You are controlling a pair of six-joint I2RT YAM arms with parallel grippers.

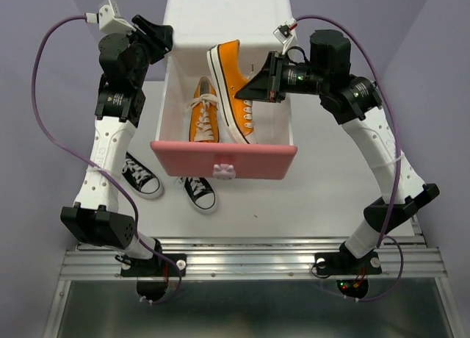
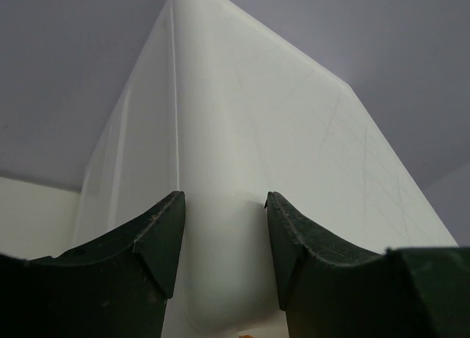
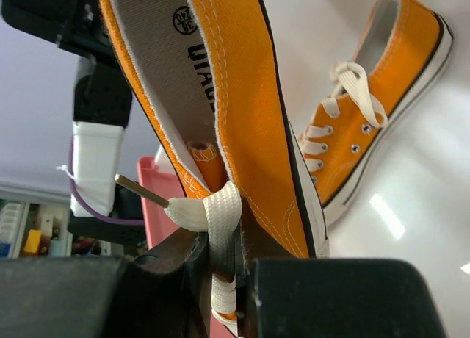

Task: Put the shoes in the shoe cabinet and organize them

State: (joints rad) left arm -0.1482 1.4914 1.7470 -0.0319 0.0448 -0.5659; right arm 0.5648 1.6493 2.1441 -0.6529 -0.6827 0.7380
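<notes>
Right gripper (image 3: 224, 244) pinching orange canvas sneaker (image 1: 229, 88) wall; left gripper (image 2: 224, 213) spread astride smooth white cabinet (image 2: 242, 132) corner.

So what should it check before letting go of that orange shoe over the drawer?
1. Drawer open: ok.
2. Right pincer shut on the held orange shoe: ok.
3. Held shoe level: not ok, tilted on edge.
4. Room beside the other orange shoe, lying in the left half: ok.
5. Left pincer touching the cabinet corner: cannot tell; its fingers stand open either side.
6. Black shoes clear of the drawer: ok, both on the table.
</notes>
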